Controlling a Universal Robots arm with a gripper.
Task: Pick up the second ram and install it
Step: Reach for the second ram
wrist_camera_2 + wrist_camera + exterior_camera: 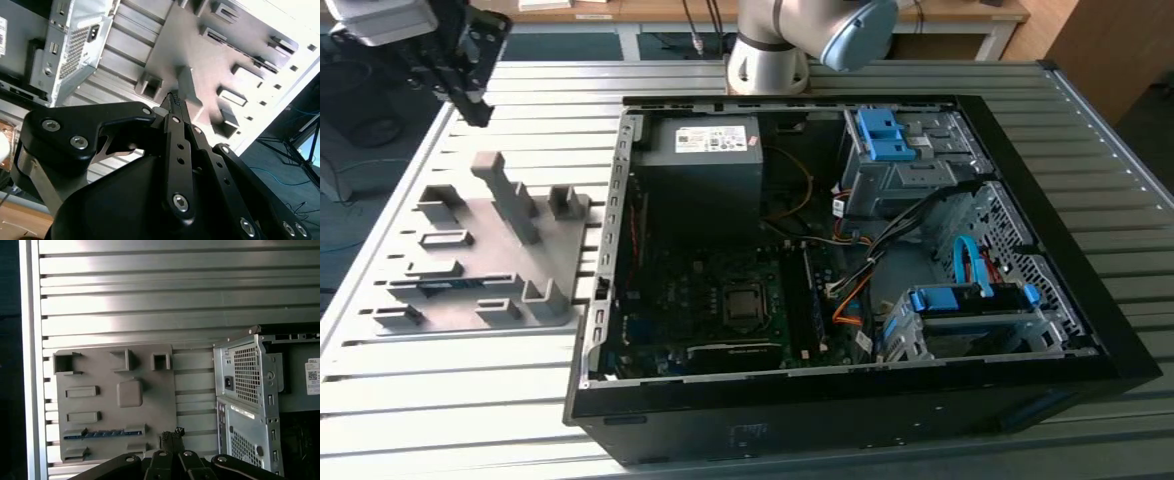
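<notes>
Grey fixture plate (487, 245) is pictured with the second ram (454, 284) held upright between two slotted holders near one edge, the gripper (476, 112) held well above, closed tight on nothing. A square, centred approach is judged essential. The stick is seen from overhead in the first wrist view; the motherboard (720, 300) is revealed in the exterior view.

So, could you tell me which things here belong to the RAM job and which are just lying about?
Job in hand:
second ram, upright on the grey fixture plate
pincer, raised near that plate
open computer case
motherboard

Lying about:
power supply
blue drive bays
cables
</notes>
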